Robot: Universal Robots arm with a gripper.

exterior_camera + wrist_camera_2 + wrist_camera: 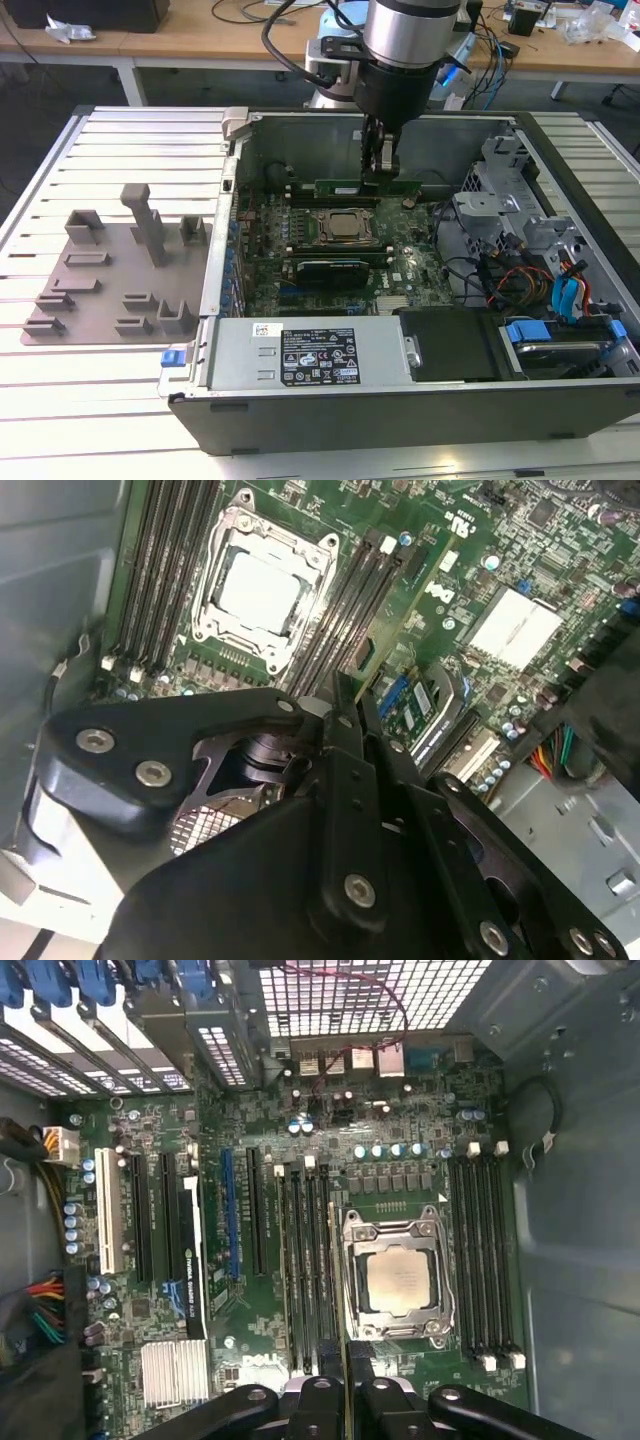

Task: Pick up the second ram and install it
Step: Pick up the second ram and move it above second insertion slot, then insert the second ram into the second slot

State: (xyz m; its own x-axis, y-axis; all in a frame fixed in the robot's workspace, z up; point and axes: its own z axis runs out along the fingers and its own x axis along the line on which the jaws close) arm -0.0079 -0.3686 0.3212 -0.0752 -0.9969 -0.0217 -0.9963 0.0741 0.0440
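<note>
1 fixture plate (105, 315) lies on the slatted worktop (120, 150), well off the pincer (377, 175) toward the exterior view's left and outside the case (400, 410). Inside the case, the pincer hangs over the motherboard (260, 1110) w/ its fingers closed on both faces of the second ram (335, 187). It grips approx mid-length, so green shows on either side; I judge that keeps the stick level. The stick looks raised off the board, not yet seated. In the first wrist view I see it edge-on (336, 1290), running straight out from the pincer (345, 1400), parallel to the slots and just beside the processor socket (396, 1276). My read: the contact edge faces down so it can meet a slot square. Count: 1 stick in the pincer, 1 socket, 2 slot banks. One bank (305, 1260) sits beneath the pincer, the other (482, 1250) beyond the socket. Toward the exterior view's right, away from the pincer, is 1 drive cage (530, 240) w/ cables. The PSU (310, 355) sits by the case's near wall.
</note>
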